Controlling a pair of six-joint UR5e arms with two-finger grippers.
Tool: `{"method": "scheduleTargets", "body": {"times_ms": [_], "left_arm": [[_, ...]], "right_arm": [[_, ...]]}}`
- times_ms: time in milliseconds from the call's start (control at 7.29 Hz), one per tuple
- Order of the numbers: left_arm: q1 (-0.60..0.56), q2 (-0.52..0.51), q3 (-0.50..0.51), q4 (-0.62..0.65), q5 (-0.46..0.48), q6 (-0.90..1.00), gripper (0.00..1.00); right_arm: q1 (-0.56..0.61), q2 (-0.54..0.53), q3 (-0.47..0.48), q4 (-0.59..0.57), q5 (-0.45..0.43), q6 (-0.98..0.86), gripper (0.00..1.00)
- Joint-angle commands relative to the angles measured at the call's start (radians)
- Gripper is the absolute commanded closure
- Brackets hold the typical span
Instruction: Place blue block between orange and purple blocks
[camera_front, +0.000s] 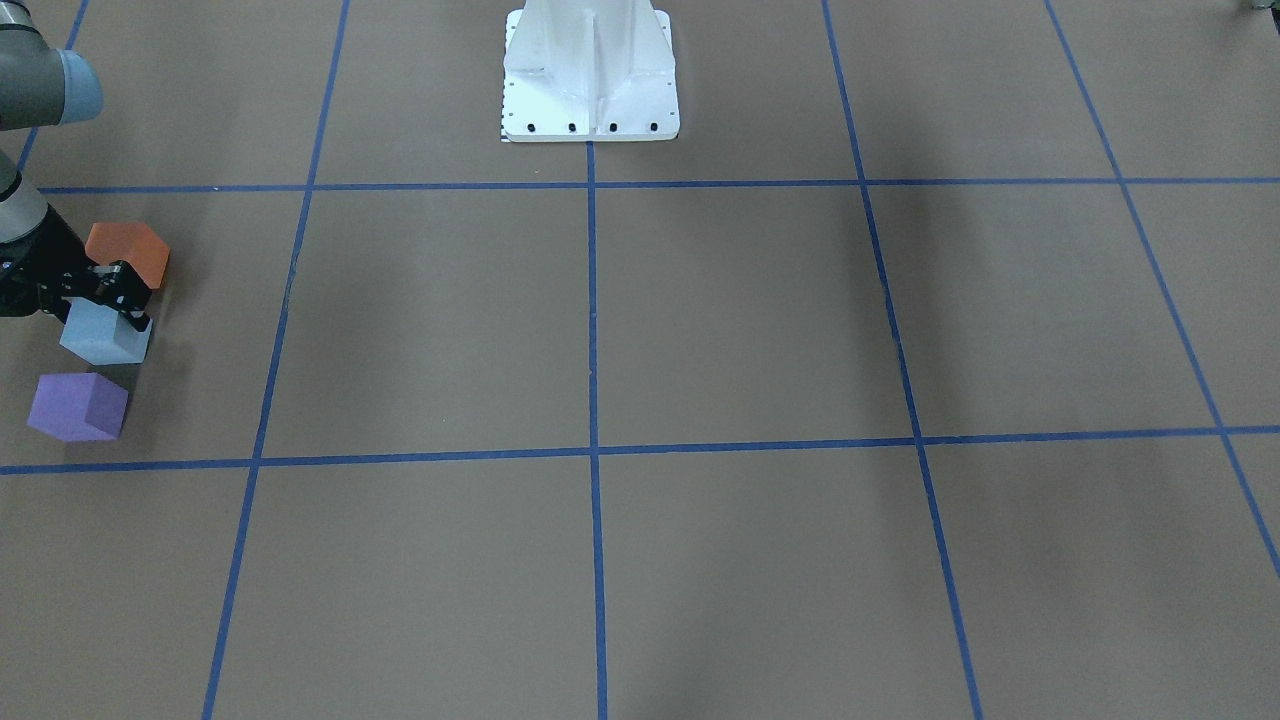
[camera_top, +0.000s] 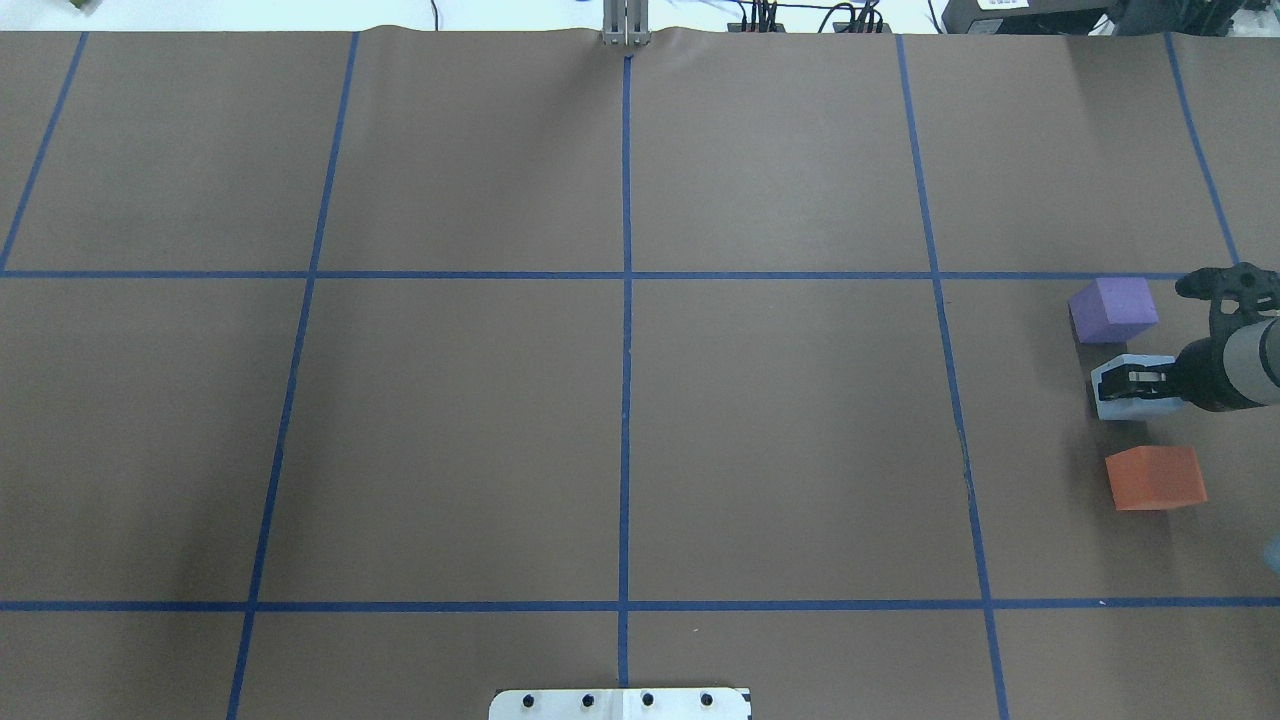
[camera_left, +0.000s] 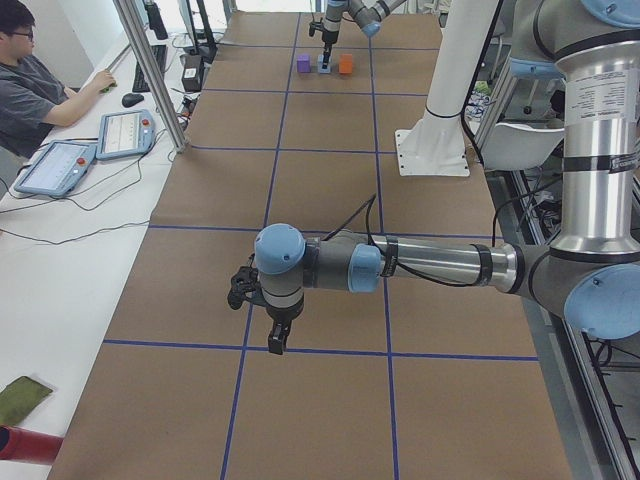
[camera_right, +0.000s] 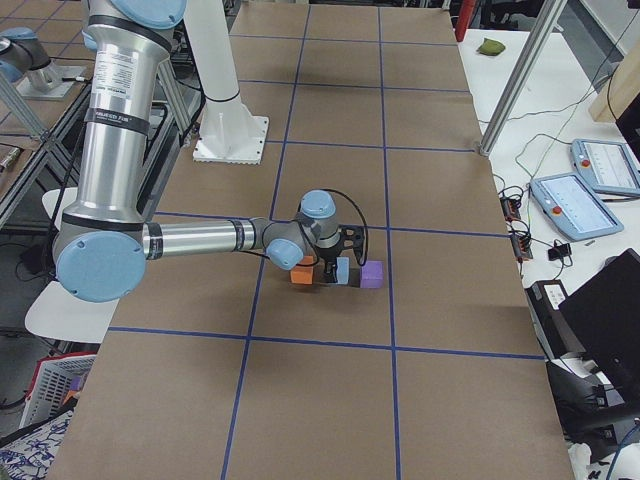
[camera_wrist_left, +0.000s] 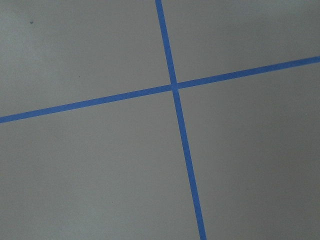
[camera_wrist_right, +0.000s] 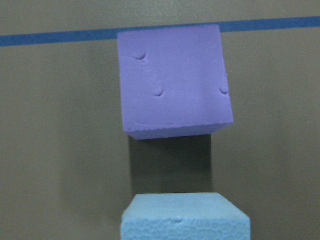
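My left gripper (camera_left: 275, 342) hangs over the brown paper table (camera_top: 450, 430) gridded with blue tape (camera_top: 626, 400); I cannot tell its finger spread. My right gripper (camera_top: 1125, 380) is opening around the pebbly foam blue block (camera_front: 100, 342), which sits between the orange block (camera_top: 1155, 478) nearer me and the purple block (camera_top: 1113, 308) beyond. Only my wrist view shows the purple block's dents.

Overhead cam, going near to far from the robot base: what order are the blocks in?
orange block -> blue block -> purple block
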Motion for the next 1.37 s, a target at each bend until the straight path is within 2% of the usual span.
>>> {"method": "scheduleTargets", "body": {"times_ms": [0,137,274,411,823,960,1097,1234], "left_arm": [[0.000,-0.001,0.000,0.000,0.000,0.000,0.00],[0.002,0.000,0.000,0.000,0.000,0.000,0.00],[0.000,0.000,0.000,0.000,0.000,-0.001,0.00],[0.000,0.000,0.000,0.000,0.000,0.000,0.00],[0.002,0.000,-0.001,0.000,0.000,0.000,0.00],[0.000,0.000,-0.001,0.000,-0.017,0.000,0.00],[0.000,0.000,-0.001,-0.001,-0.019,0.000,0.00],[0.000,0.000,0.000,-0.001,-0.017,0.002,0.00]], "right_arm": [[0.004,-0.003,0.021,0.012,0.016,-0.025,0.01],[0.050,-0.004,0.048,-0.005,0.083,-0.048,0.01],[0.126,-0.012,0.052,-0.034,0.184,-0.127,0.01],[0.204,-0.020,0.059,-0.082,0.244,-0.236,0.01],[0.495,-0.018,0.071,-0.386,0.342,-0.767,0.01],[0.577,-0.014,0.114,-0.546,0.362,-0.928,0.01],[0.622,-0.001,0.168,-0.719,0.356,-1.029,0.01],[0.641,-0.006,0.151,-0.744,0.323,-1.087,0.01]]}}
